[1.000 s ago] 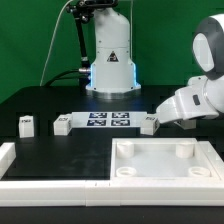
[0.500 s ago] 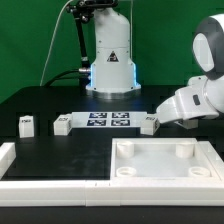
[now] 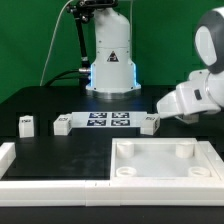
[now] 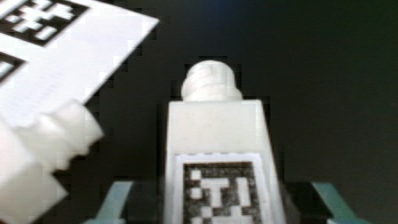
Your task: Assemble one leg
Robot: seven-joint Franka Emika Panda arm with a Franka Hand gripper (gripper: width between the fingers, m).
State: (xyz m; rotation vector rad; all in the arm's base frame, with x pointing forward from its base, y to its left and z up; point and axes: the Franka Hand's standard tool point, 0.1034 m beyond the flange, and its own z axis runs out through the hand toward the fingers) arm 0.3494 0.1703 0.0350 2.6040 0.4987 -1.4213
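In the wrist view a leg (image 4: 221, 150) lies between my fingers, a small white block with a tag on its face and a round peg at its far end. My gripper (image 4: 224, 198) is closed on the leg. Its teal fingertips (image 4: 121, 200) stand on either side of the leg. In the exterior view my arm (image 3: 188, 98) is at the right and partly hides this leg and the fingers. Three more legs lie in a row: one (image 3: 26, 124) at the left, one (image 3: 62, 124) by the marker board, one (image 3: 148, 123) at the board's right end.
The marker board (image 3: 108, 120) lies mid-table and also shows in the wrist view (image 4: 63, 45). A large white tray-like panel (image 3: 205, 165) with corner sockets sits in front at the right. A white L-shaped frame (image 3: 40, 172) lies front left. The robot base (image 3: 110, 60) stands behind.
In the exterior view my arm has moved a little up. The three other legs and the panel have not moved.
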